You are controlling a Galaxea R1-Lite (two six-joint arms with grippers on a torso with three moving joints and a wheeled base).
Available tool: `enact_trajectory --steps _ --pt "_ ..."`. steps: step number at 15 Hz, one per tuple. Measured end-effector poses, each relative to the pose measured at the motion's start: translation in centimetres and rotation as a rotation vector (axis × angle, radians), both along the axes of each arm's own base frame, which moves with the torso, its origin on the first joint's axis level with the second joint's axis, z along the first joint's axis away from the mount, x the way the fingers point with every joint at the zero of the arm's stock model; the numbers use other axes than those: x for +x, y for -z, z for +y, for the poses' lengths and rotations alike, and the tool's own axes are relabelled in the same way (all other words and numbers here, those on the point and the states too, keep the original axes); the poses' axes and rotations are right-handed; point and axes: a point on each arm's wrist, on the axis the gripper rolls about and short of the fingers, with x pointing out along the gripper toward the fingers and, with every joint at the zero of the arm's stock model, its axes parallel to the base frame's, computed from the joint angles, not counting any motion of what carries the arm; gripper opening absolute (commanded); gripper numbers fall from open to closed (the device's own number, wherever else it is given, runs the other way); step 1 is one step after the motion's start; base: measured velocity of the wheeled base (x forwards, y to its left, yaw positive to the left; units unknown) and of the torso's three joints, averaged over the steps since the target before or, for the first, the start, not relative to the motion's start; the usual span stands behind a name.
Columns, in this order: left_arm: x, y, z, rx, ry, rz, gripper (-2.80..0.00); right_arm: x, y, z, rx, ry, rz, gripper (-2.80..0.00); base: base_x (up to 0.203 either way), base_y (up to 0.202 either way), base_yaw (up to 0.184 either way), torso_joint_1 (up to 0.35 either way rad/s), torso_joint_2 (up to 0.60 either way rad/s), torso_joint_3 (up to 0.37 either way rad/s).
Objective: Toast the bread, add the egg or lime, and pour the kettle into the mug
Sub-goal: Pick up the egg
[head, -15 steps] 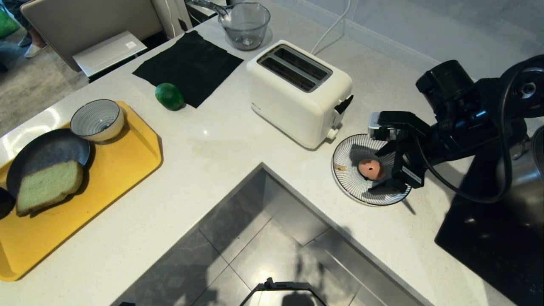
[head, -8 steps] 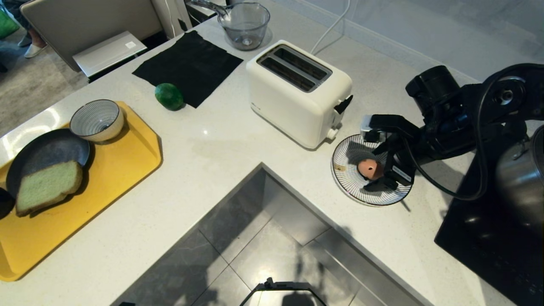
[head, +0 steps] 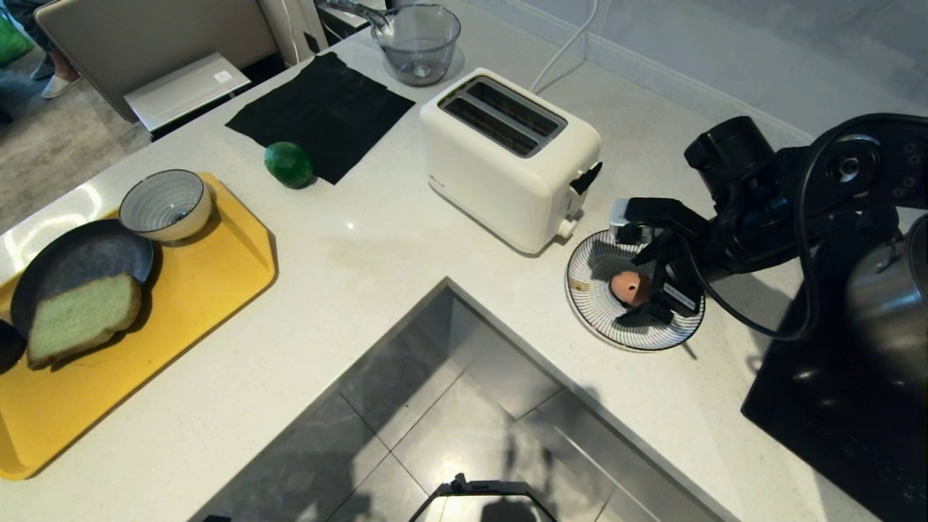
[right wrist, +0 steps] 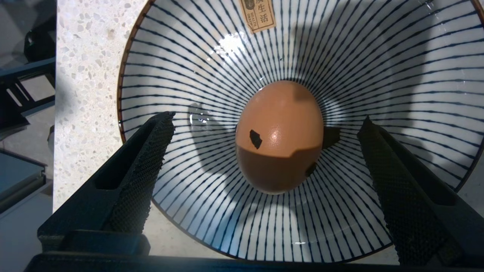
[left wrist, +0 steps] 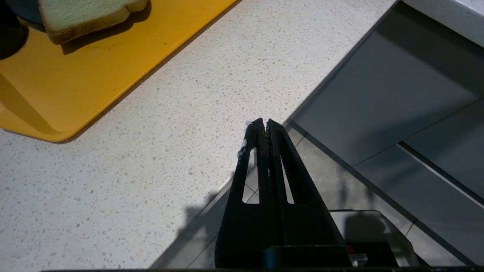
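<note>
Right gripper (right wrist: 264, 124) over striped plate (head: 594, 322), jaws spread wide, one finger on each side of egg (right wrist: 280, 136), not touching | egg at plate centre, beside toaster (head: 507, 156) | left gripper (left wrist: 263, 128) clenched, empty, over counter edge | bread (head: 80, 315) on yellow tray (head: 181, 290)

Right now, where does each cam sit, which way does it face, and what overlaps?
Head: high on the robot, looking forward and down over the counter corner; toaster, lime, yellow tray; the right arm shows.
Left wrist: behind the shut left gripper, facing the counter edge, tray corner and bread.
Right wrist: behind the open right gripper, facing down at the egg in the striped plate.
Shared: head and right wrist both see egg and plate; head and left wrist both see bread and tray.
</note>
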Motion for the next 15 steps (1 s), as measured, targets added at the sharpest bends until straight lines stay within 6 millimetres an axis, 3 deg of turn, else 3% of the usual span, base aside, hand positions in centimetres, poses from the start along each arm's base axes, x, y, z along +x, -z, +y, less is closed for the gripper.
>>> enact_trajectory --steps 15 --pt "0.0 0.0 0.0 0.0 0.0 0.0 -2.8 1.4 0.5 -0.6 -0.007 0.016 -0.004 0.0 0.0 0.0 0.0 0.0 0.0 0.0"
